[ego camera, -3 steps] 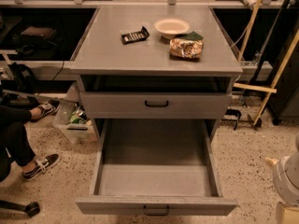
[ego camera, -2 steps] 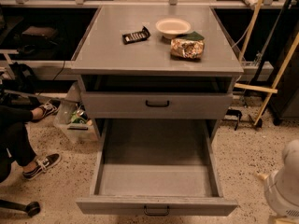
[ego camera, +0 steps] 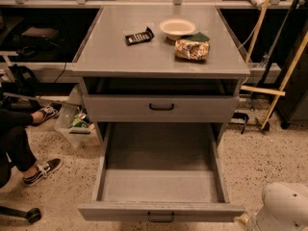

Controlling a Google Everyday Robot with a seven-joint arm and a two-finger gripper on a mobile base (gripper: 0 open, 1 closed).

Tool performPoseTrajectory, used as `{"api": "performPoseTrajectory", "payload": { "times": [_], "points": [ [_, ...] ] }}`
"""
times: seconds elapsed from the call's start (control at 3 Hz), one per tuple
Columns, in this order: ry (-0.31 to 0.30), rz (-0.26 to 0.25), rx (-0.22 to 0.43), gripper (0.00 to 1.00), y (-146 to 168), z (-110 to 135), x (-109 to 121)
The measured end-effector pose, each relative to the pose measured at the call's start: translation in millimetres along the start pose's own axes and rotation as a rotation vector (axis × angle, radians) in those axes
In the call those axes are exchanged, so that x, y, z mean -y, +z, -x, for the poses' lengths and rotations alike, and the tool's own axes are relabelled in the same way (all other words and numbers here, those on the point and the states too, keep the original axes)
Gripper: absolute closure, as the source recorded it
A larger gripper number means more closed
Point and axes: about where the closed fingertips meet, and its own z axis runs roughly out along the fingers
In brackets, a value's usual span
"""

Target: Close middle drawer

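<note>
The middle drawer [ego camera: 161,177] is pulled far out of the grey cabinet. Its long shallow tray is empty, and its front panel with a small black handle [ego camera: 161,218] sits at the bottom edge of the view. The top drawer [ego camera: 161,108] above it looks shut, with its own black handle. The lowest drawer is hidden under the open one. My gripper is out of view. Only a white rounded part of my arm [ego camera: 284,208] shows at the bottom right, just right of the open drawer's front corner.
On the cabinet top [ego camera: 115,57] lie a dark snack bar [ego camera: 139,36], a white bowl [ego camera: 177,28] and a chip bag [ego camera: 192,49]. A person's legs and sneakers [ego camera: 42,170] are at the left, beside a plastic bin [ego camera: 74,124]. Wooden poles [ego camera: 284,81] lean at the right.
The white arm part at the bottom right has moved left and down, closer to the open drawer's front corner. The drawers have not moved.
</note>
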Motion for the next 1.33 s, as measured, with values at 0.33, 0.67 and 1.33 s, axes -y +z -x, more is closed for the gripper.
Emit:
{"api": "performPoseTrajectory", "payload": {
  "times": [0.33, 0.67, 1.33],
  "points": [
    [0.0, 0.0, 0.0, 0.0, 0.0, 0.0, 0.0],
    [-0.016, 0.061, 0.02, 0.0, 30.2, 1.2, 12.3],
    [-0.077, 0.181, 0.091, 0.0, 95.9, 16.4, 66.8]
  ]
}}
